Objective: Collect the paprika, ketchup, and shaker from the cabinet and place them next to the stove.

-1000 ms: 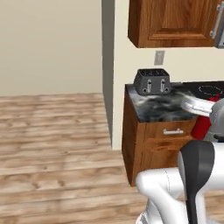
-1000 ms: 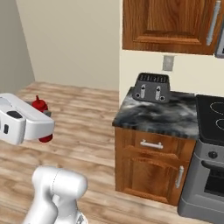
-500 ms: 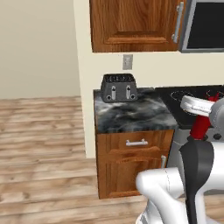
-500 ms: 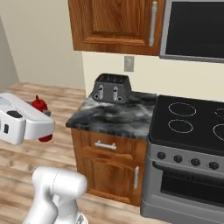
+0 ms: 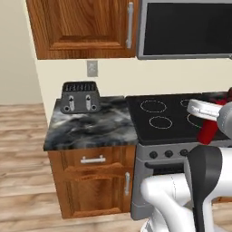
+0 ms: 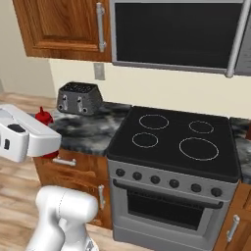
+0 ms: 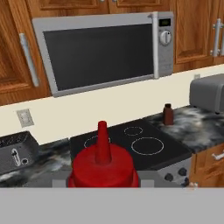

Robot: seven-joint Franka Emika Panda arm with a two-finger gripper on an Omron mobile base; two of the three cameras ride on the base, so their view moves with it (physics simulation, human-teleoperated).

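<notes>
My gripper (image 5: 206, 119) is shut on the ketchup (image 7: 103, 162), a bright-red squeeze bottle with its pointed nozzle up, close in the hand view. The bottle also shows red beside my white hand in the left base view as the ketchup (image 5: 209, 130) and behind it in the right base view as the ketchup (image 6: 44, 116). The stove (image 6: 171, 142), black glass with white rings, is straight ahead. The paprika (image 7: 167, 114), a brown dark-capped jar, stands on the counter just right of the stove (image 7: 131, 143). A wooden cabinet (image 5: 81, 27) hangs with its door shut. The shaker is out of view.
A dark toaster (image 5: 80, 96) stands on the marbled counter (image 5: 90, 129) left of the stove. A microwave (image 6: 176, 34) hangs above the cooktop. A grey appliance (image 7: 208, 92) sits on the counter to the far right. Drawers and doors lie below the counter.
The whole scene has slid left across both base views as the base moved; the stove and microwave now face me. The ketchup has stayed in the shut gripper.
</notes>
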